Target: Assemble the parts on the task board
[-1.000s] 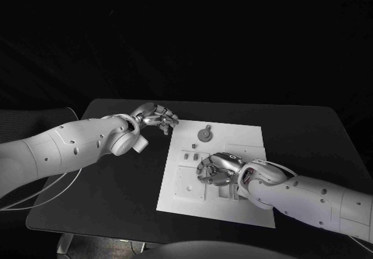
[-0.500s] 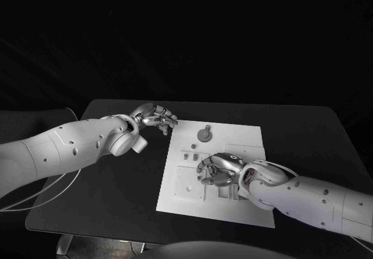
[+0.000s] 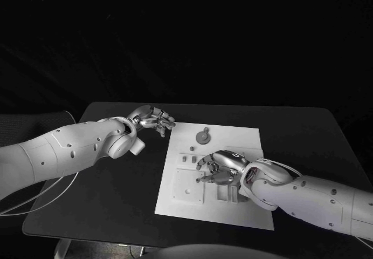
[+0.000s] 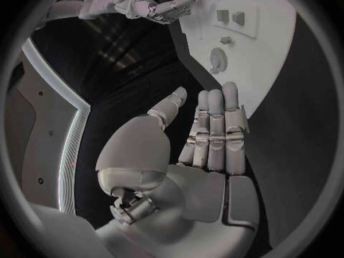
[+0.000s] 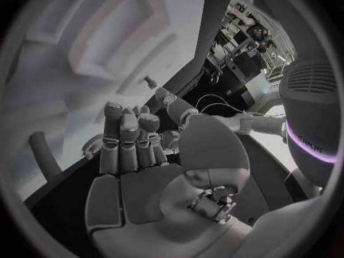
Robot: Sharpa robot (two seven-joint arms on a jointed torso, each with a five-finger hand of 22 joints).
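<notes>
The white task board [image 3: 249, 137] lies in the middle of the black table. A round grey part [image 3: 204, 137] with a small knob stands near its far edge, also seen as the round part [image 4: 217, 59] from the left wrist. My right hand [image 3: 220, 168] hovers low over the board's middle, fingers pointing down at small grey parts [image 3: 189, 158]. In the right wrist view the fingers [image 5: 128, 140] are bent side by side with the thumb apart and nothing in the palm. My left hand [image 3: 154, 119] floats off the board's far left corner, fingers [image 4: 218, 120] partly curled and holding nothing.
The black table [image 3: 116, 183] has bare room to the left and right of the board. A thin white cable [image 3: 47, 191] trails from the left arm over the table's left edge. Recessed rectangular pockets [image 3: 227, 193] mark the board's near half.
The whole picture has shifted slightly, so the camera moved. The right hand stays over the board's middle with its fingers a little rearranged. The left hand keeps its place by the far left corner.
</notes>
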